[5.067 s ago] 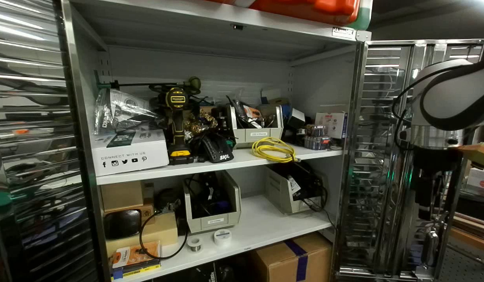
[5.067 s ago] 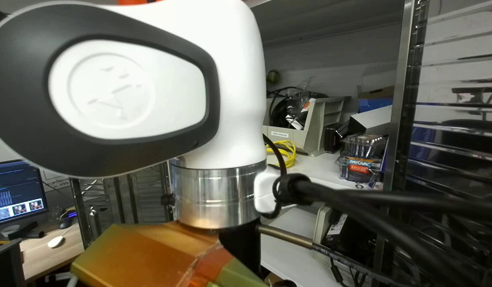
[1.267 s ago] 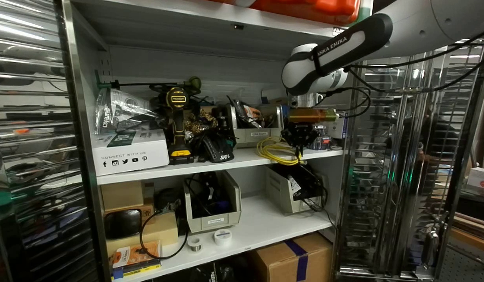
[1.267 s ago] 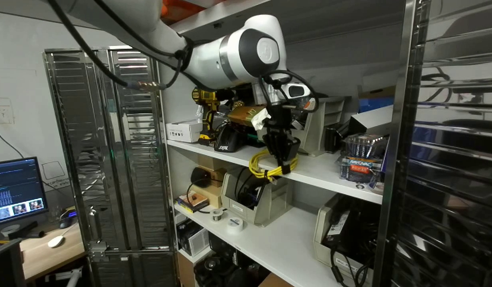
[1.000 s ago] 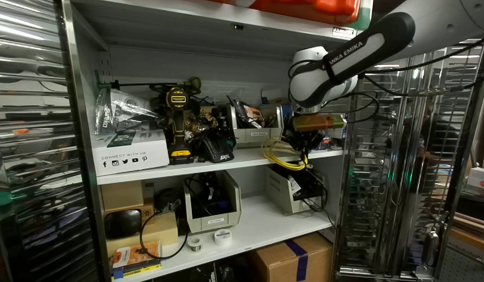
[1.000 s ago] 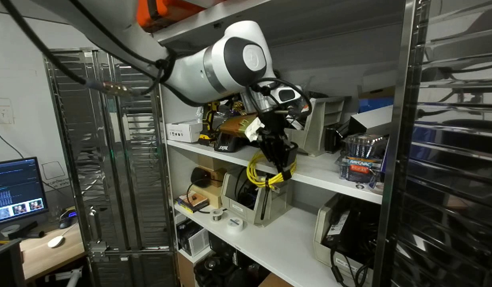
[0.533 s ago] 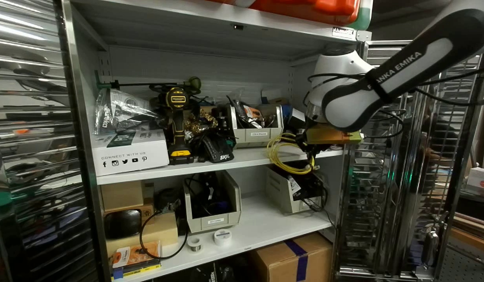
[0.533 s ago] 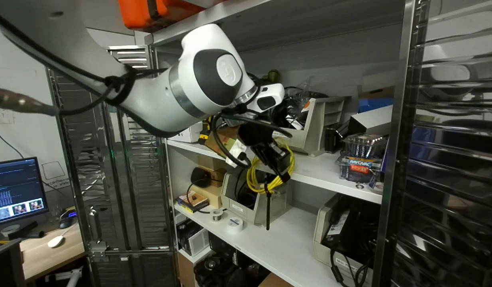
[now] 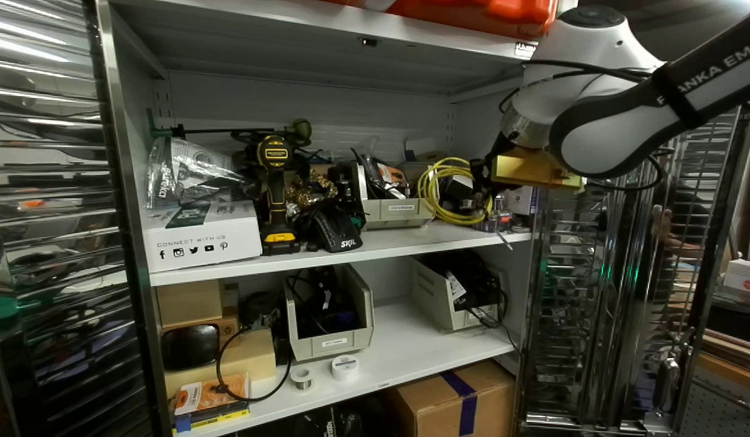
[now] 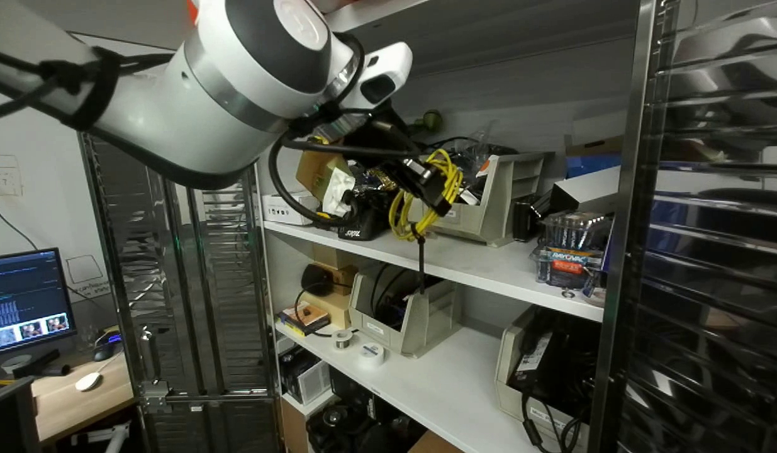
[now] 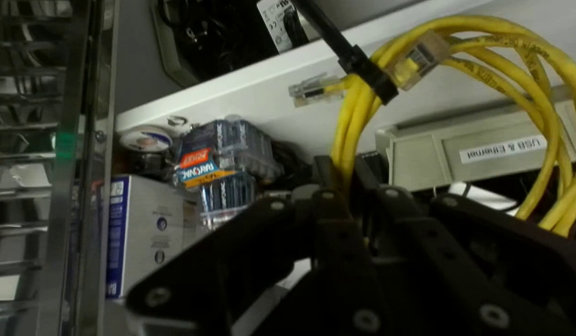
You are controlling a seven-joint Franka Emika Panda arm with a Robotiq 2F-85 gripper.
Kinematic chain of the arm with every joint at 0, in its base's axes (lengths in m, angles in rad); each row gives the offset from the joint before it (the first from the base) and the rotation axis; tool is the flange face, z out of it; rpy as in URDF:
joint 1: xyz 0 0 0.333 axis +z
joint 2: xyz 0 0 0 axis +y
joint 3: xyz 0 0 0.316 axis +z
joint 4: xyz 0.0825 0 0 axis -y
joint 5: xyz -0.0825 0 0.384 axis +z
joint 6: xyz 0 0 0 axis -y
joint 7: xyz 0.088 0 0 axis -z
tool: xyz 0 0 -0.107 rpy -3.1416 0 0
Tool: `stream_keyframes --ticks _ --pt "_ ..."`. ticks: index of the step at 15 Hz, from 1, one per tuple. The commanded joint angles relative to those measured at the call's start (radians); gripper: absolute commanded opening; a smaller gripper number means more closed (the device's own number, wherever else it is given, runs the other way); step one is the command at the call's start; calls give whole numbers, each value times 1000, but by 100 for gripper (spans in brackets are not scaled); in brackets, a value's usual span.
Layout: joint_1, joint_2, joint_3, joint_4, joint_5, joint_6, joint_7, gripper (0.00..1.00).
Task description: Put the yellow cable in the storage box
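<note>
Yellow cable (image 11: 355, 109) hangs from the gripper (image 11: 344, 171), above the level of the upper shelf (image 9: 378, 243) and in front of the grey bin (image 9: 390, 217) with the label "USB & Ethernet"; its ends carry clear plugs (image 11: 313, 91), so I judge this bin to be the storage box. The fingertips (image 11: 322, 167) are almost together, and a few yellow strands are pinched between them; their inner faces are not visible, so I do not know how firm is the hold.

The pinch is at one side of the loop, near to the plugs and the black tie (image 11: 347, 52); most of the coil reaches from the fingers toward the bin; in an exterior view the coil (image 10: 452, 177) looks narrow and slanting, with its upper end on the bin's side and its lower end lower than the front rim; the next move, in my opinion, must bring this lower end over the front wall, then inward; the black tie, which dangles well under the coil, could catch there.

Hard to make out is the depth between coil and bin; in the wrist view the loop meets the right edge and passes behind the gripper; the bin's inside is mostly hidden.
</note>
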Motion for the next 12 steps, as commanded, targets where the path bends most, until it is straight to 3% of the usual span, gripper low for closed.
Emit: stream_keyframes --ticks 1,5,12 --pt "-32 22 15 84 -86 50 127 8" --pt "-27 156 3 277 -54 33 190 6" --pt "3 411 24 658 321 -66 -23 6"
